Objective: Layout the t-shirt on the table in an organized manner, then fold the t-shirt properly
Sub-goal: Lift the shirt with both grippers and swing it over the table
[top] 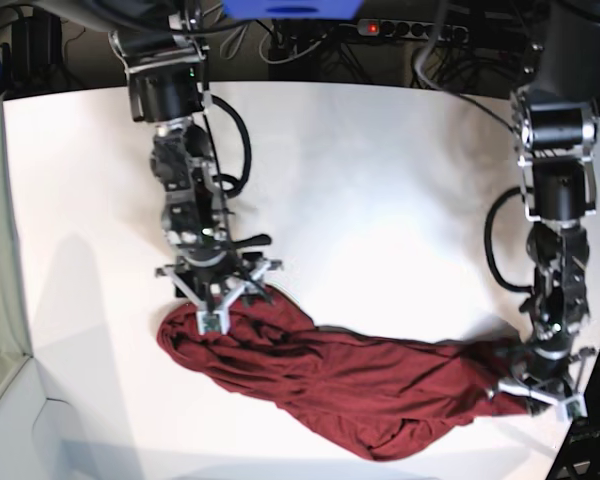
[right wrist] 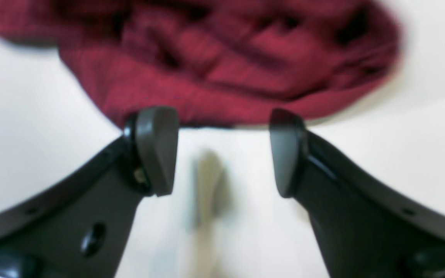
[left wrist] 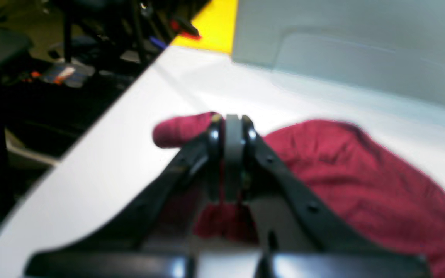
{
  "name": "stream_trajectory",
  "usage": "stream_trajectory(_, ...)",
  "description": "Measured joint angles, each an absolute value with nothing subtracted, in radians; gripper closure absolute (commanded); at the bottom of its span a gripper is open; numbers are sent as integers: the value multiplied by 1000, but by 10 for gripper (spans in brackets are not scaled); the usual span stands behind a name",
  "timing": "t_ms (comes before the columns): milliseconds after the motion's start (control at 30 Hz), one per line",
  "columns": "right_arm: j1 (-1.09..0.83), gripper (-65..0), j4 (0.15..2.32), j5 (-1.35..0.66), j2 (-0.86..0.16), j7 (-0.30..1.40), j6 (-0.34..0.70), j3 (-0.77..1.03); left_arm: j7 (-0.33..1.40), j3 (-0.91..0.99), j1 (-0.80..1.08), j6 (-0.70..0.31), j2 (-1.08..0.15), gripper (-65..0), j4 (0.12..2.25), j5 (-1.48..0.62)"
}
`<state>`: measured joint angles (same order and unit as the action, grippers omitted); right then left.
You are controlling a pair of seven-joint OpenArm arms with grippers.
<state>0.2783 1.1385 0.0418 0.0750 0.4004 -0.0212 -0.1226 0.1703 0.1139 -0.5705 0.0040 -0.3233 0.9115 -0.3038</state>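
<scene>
On the table: wrinkly dark red thin-fabric t-shirt [top: 350, 385] lies bunched in a long diagonal heap across the near part of the big smooth white tabletop [top: 380, 200], nowhere near flat.
Left gripper [left wrist: 232, 119]: black jaws pressed together, and it looks like they're pinching a fold of the shirt's edge by the table's side edge; maroon cloth shows under and beyond the tips.
Right gripper [right wrist: 222, 150]: jaws spread wide, nothing between them, just bare white table; shirt's crumpled end sits right beyond the fingertips [right wrist: 157, 148].
Sharpness: both wrist views pretty blurry.
</scene>
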Motion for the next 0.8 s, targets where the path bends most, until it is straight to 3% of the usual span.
stream_trajectory(400,383,-381,1028,46,87,338,-22,-128,169,116,-401,8,-324,-1,1068,-306)
stream_trajectory(600,411,-374,865,51,100,302,-21,-179,175,116,-372,8,-318,-1,1069,-310)
stream_trajectory(667,407,-345,854,45,100,268,-22,-179,176,116,-363,8,-319,-1,1069,-310)
stream_trajectory(800,407,-210,820,47,99,212,-22,-178,175,116,-362,8,-319,-1,1068,-310)
